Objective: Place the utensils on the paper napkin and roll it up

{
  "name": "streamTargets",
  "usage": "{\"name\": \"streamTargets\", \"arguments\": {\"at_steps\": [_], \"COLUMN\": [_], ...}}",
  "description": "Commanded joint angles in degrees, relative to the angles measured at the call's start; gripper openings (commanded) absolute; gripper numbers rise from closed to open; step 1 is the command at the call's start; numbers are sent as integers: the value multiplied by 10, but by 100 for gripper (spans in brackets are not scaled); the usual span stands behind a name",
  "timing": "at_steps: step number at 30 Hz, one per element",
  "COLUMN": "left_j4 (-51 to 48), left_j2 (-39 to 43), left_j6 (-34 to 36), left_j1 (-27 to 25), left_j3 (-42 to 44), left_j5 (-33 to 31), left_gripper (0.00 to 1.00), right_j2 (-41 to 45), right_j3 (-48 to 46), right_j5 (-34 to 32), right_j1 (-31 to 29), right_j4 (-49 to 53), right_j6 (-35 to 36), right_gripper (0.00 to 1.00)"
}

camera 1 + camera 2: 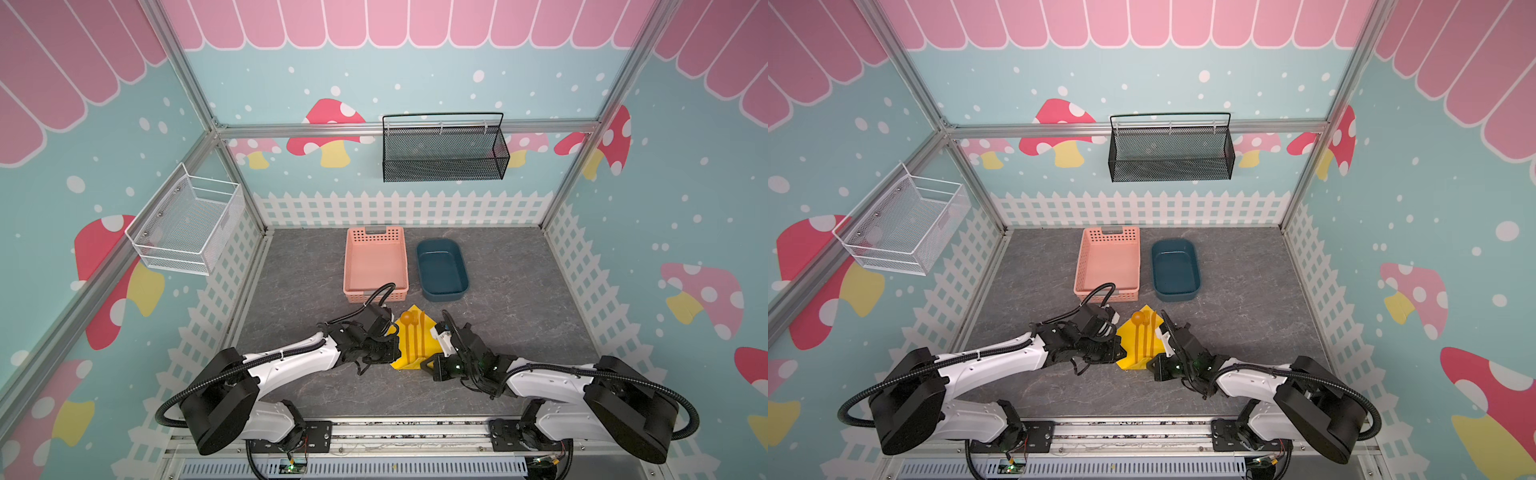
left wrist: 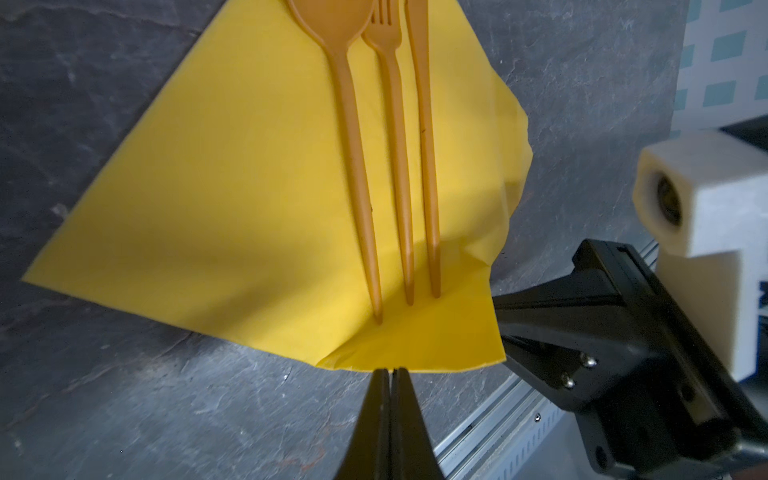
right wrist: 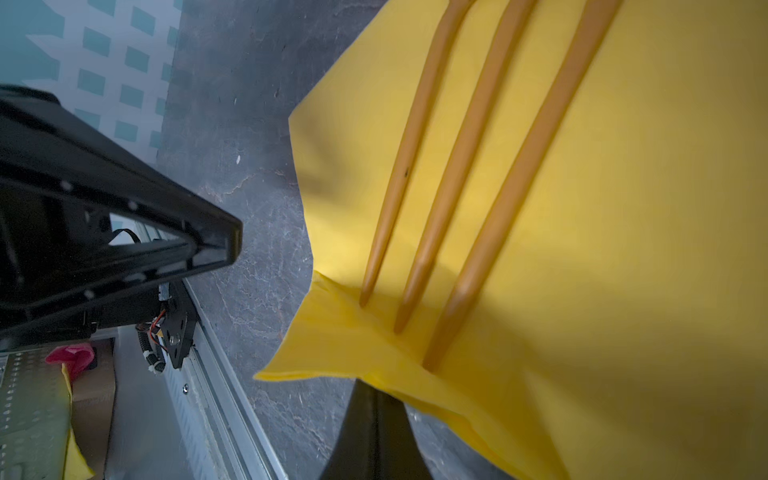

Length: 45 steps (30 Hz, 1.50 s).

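Note:
The yellow paper napkin (image 1: 400,341) (image 1: 1126,345) lies as a diamond on the grey table, just in front of the pink basket. On it lie the three orange utensils side by side: spoon (image 2: 353,145), fork (image 2: 399,166) and knife (image 2: 428,166). Its near corner is folded up against their handle ends (image 3: 419,266). My left gripper (image 2: 390,370) (image 1: 397,358) is shut with its tips held clear of the folded near edge. My right gripper (image 3: 376,384) (image 1: 424,364) is shut too, its tips tucked under the same fold from the other side.
A pink basket (image 1: 376,235) and a dark blue tub (image 1: 465,270) stand behind the napkin. A black mesh basket (image 1: 444,153) hangs on the back wall and a white wire basket (image 1: 187,224) on the left wall. The metal rail (image 1: 395,432) runs along the front edge.

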<state>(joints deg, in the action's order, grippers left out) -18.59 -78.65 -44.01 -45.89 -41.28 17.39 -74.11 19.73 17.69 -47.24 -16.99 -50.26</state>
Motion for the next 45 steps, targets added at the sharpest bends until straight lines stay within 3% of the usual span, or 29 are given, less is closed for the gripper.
{"name": "streamTargets", "arguments": {"at_steps": [1, 17, 45], "left_j4": [2, 32, 31], "left_j2": [-1, -100, -158], "left_j6": [12, 11, -2], "left_j1": [-3, -25, -25], "left_j3": [4, -25, -39], "left_j5": [11, 39, 22], "left_gripper": [0, 0, 0], "right_j2": [-14, -78, -110], "right_j3": [22, 58, 91], "right_j5": [11, 39, 80], "right_j1": [12, 44, 51], "right_j4": [5, 7, 0], "right_j6": [21, 23, 35], "right_gripper": [1, 1, 2]}}
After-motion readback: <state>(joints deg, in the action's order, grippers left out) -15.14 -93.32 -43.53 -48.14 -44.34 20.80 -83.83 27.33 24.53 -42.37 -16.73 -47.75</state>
